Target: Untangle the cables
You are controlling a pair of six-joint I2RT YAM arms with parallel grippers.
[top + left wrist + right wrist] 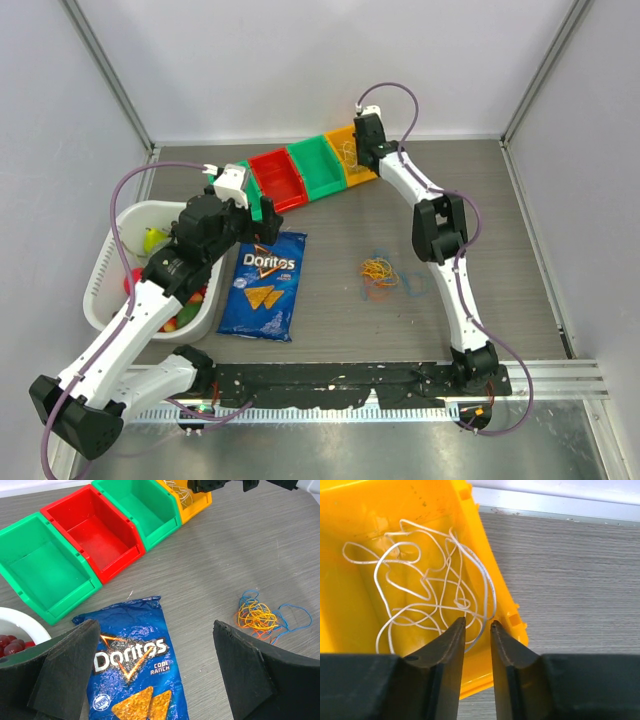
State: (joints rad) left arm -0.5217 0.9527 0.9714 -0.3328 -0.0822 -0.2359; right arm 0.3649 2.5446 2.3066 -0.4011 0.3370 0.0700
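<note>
A small tangle of orange, yellow and blue cables [380,270] lies on the table right of centre; it also shows in the left wrist view [256,616]. A white cable [430,585] lies loosely coiled inside the yellow bin [350,530], which stands at the back [345,150]. My right gripper [477,624] hovers over that bin's near right corner with its jaws a narrow gap apart and a strand of the white cable between them; it also shows from above [358,145]. My left gripper [155,630] is wide open and empty above the chip bag, left of the tangle.
A blue Doritos bag [265,285] lies flat left of centre. A red bin [278,178] and two green bins [322,165] stand in a row beside the yellow one. A white basket [108,250] with fruit sits at the far left.
</note>
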